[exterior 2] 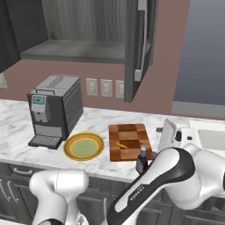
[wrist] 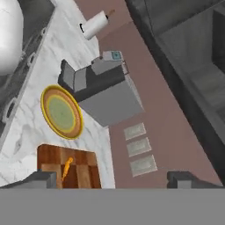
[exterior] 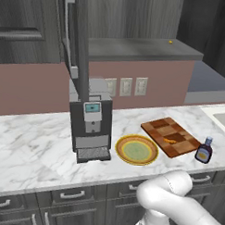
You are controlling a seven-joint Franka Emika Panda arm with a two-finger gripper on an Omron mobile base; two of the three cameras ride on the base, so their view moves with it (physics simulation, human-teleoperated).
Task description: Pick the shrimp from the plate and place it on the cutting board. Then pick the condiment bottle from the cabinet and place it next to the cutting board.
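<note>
The shrimp lies on the checkered cutting board. Left of the board sits the plate, with nothing on it. The condiment bottle stands upright on the counter at the board's front right corner. My gripper hovers right of the board, above the counter, open and empty, with its fingertips wide apart. The cabinet hangs above with its door open.
A coffee machine stands left of the plate. The open cabinet door juts out over the counter. A sink lies at the right. A paper towel roll sits at the counter's far end.
</note>
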